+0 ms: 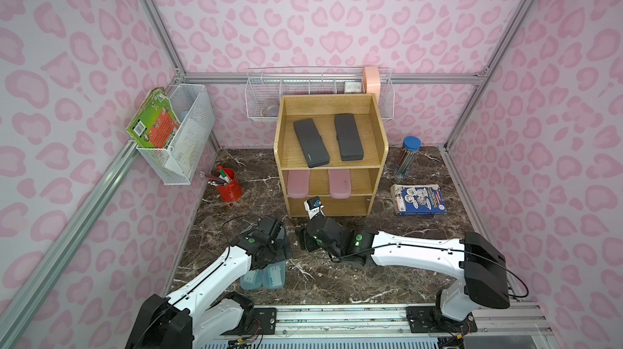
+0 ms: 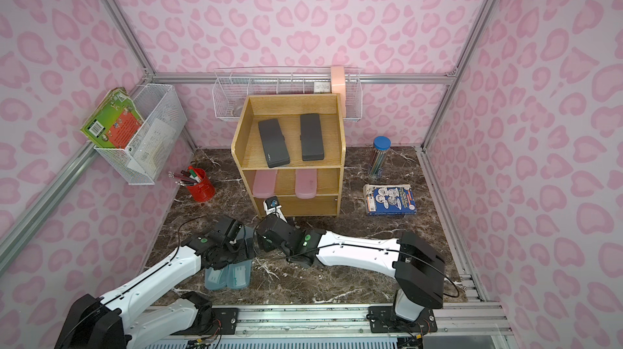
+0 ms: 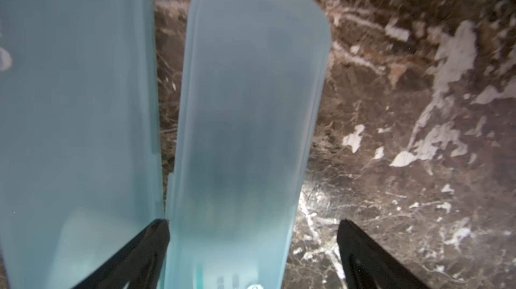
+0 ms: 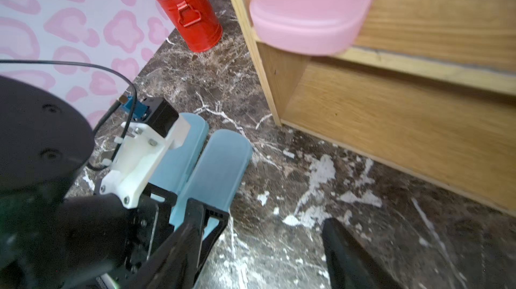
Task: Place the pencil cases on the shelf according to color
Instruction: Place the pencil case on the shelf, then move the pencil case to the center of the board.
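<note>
My left gripper (image 3: 252,222) is apart, straddling the teal case (image 3: 251,92) nearer my right arm, flat on the tabletop (image 1: 337,280). Its long axis runs away from me toward the shelf (image 1: 278,148). Right gripper (image 4: 262,215) is apart, empty, near the shelf's base.

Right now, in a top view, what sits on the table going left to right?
Red cup → shelf → book. Blue cases and pencil tube overlap these, so left out.
</note>
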Action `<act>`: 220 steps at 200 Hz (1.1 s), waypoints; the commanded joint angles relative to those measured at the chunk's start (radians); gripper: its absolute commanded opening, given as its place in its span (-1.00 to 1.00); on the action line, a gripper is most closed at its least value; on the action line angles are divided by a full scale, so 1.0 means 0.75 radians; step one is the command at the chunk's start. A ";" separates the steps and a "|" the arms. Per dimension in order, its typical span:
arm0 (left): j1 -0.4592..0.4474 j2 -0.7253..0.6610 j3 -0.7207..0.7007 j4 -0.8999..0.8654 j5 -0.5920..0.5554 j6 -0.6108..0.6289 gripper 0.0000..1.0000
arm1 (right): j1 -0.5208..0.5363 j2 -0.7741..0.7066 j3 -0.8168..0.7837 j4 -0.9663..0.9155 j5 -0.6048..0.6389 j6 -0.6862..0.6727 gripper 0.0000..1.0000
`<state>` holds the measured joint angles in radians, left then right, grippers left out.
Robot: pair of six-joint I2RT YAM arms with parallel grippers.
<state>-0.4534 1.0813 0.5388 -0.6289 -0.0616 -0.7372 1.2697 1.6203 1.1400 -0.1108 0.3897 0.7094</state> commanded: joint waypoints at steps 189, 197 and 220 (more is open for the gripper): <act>-0.563 0.061 0.328 -0.378 -0.537 -0.352 0.97 | 0.211 -0.473 -0.531 -0.195 0.335 0.547 0.98; -0.546 0.010 0.307 -0.415 -0.560 -0.334 0.97 | 0.193 -0.459 -0.534 -0.153 0.307 0.524 0.99; -0.470 -0.115 0.222 -0.460 -0.589 -0.302 0.97 | 0.123 -0.352 -0.485 -0.060 0.184 0.460 0.99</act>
<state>-0.8452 1.0630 0.7525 -0.8478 -0.4137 -1.0088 1.3979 1.2968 0.7464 -0.2863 0.6285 1.1347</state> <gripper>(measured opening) 0.985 0.995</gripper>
